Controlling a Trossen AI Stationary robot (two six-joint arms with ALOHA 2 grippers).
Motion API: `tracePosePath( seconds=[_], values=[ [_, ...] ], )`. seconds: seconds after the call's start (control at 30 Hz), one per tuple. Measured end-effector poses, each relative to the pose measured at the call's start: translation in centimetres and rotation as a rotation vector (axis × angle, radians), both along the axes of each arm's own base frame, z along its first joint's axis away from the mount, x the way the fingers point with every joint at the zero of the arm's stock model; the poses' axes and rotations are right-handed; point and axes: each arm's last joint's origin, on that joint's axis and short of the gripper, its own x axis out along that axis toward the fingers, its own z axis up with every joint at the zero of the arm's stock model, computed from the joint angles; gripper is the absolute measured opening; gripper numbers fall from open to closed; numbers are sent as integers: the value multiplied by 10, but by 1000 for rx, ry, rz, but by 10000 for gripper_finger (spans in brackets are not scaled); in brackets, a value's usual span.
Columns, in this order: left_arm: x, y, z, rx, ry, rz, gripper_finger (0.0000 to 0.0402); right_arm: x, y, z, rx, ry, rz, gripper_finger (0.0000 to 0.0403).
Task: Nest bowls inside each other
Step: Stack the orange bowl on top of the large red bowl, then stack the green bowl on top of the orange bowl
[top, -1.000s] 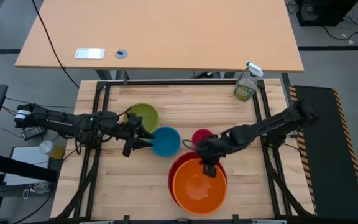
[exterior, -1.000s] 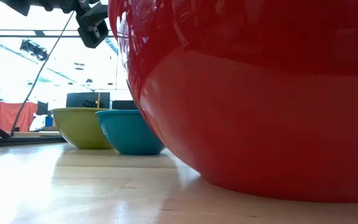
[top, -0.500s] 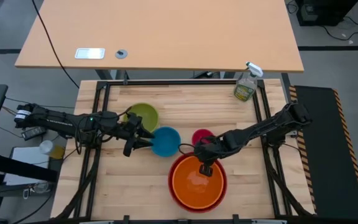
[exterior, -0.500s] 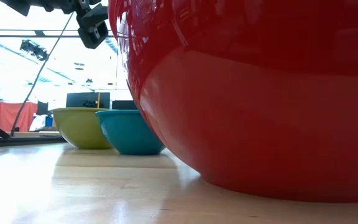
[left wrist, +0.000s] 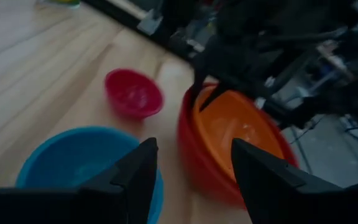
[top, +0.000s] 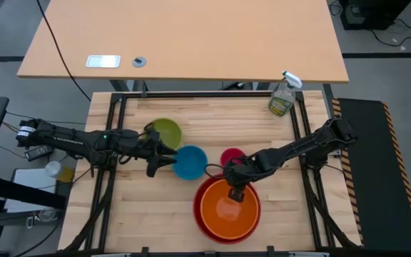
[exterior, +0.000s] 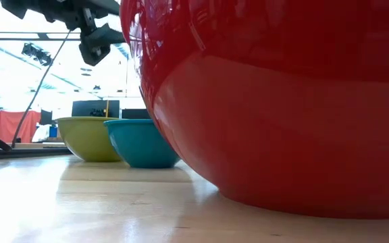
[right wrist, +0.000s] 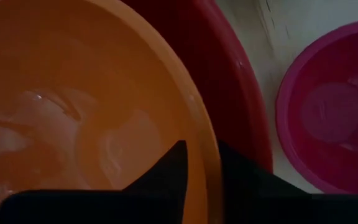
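The orange bowl [top: 227, 213] sits inside the red bowl [top: 197, 207] near the table's front edge. My right gripper [top: 235, 193] points down over the orange bowl's far rim, jaws apart, one finger on each side of the rim. The magenta bowl [top: 230, 155], blue bowl [top: 190, 163] and lime green bowl [top: 165, 131] stand on their bases on the wood. My left gripper [top: 164, 163] hangs open just left of the blue bowl, above the table and touching nothing. My right gripper [right wrist: 202, 152] comes from above, slanting, at the orange bowl's far rim [right wrist: 211, 163]. One finger [right wrist: 173, 171] is inside the bowl and the other outside, over the red bowl's wall. Whether the fingers touch the rim I cannot tell. The orange bowl rests in the red bowl.
A clear spray bottle [top: 282, 96] stands at the table's far right corner. Black frame rails [top: 120, 121] run along the left, right and far sides. Bare wood lies at the near left, in front of the blue bowl.
The orange bowl, which overhung the red bowl's near rim, has settled down inside it. My right gripper has sunk a little with the bowl's far rim. My left gripper has tipped downward a little, staying beside the blue bowl.
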Motion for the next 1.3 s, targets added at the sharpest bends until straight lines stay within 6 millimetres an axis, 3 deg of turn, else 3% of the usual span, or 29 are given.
tracePosePath(
  seconds=[0.2,0.53,0.77,1.03,1.3],
  values=[
    [-3,1,-8,-11,89,20,208,1,-8,4,85,18,-56,129],
    [-4,4,-9,14,95,114,208,7,-17,36,52,-18,-72,155],
    [-10,10,-10,68,227,268,208,6,-30,60,2,16,-71,163],
    [-36,44,9,116,556,495,208,11,-48,77,-28,-14,-84,175],
    [-49,79,-5,32,673,420,208,14,-70,77,30,-6,-61,178]
  ],
)
